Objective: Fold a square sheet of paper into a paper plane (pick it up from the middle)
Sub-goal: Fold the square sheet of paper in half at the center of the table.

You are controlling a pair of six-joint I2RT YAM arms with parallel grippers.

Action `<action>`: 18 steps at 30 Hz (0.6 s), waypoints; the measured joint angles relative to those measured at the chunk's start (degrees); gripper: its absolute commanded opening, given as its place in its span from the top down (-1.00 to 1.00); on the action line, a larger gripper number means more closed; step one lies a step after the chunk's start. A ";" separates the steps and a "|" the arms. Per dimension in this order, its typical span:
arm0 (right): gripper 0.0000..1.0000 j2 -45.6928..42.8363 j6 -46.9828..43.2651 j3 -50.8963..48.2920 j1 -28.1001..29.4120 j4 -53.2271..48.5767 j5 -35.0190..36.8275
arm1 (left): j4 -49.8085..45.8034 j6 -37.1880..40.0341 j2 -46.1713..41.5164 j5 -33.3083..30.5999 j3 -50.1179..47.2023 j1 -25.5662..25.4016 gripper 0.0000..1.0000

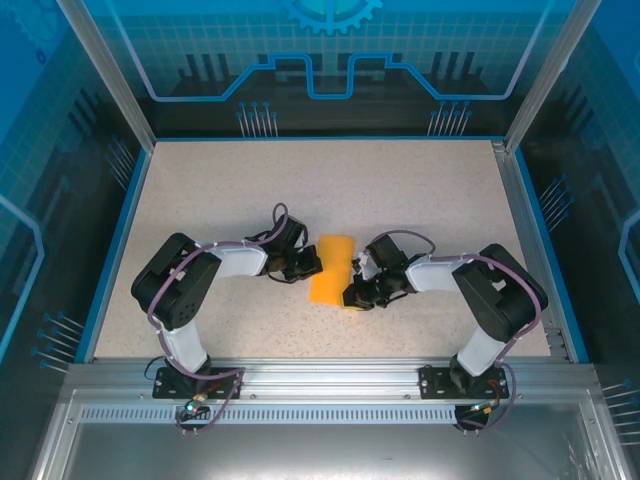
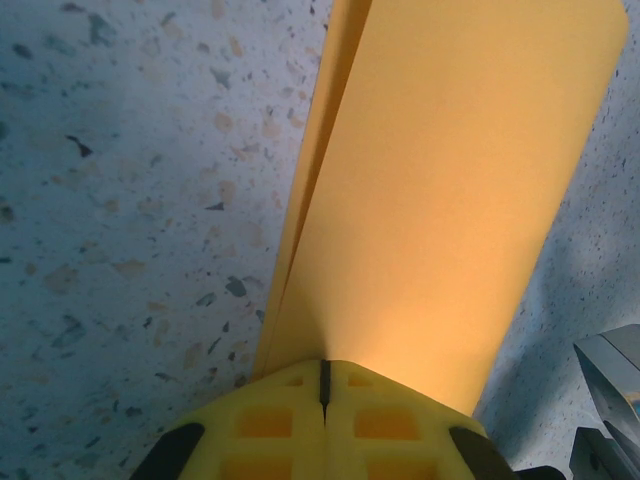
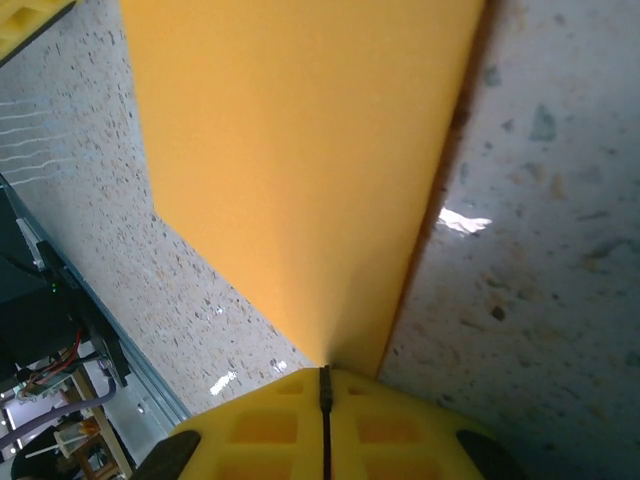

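Top external: elbows-out arms (image 1: pixel 240 262) beside paper (image 1: pixel 333 268)

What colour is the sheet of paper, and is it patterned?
The paper is plain orange; clearest in right wrist view.

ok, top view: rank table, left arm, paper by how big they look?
1. table: largest by far.
2. left arm: clearly second, though it sits nearer the camera than the paper, which inflates it somewhat.
3. paper: smallest.
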 measured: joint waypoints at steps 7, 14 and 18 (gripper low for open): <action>0.83 -5.99 -0.42 1.46 -3.96 -3.08 0.07 | 0.00 0.02 0.00 0.00 0.00 0.00 1.00; 0.84 -0.22 0.00 11.28 -7.96 -1.40 -1.29 | 0.00 0.00 0.00 0.00 0.00 0.00 1.00; 0.84 5.88 0.02 14.60 -8.07 -0.72 -1.22 | 0.00 0.00 0.00 0.00 0.00 0.00 1.00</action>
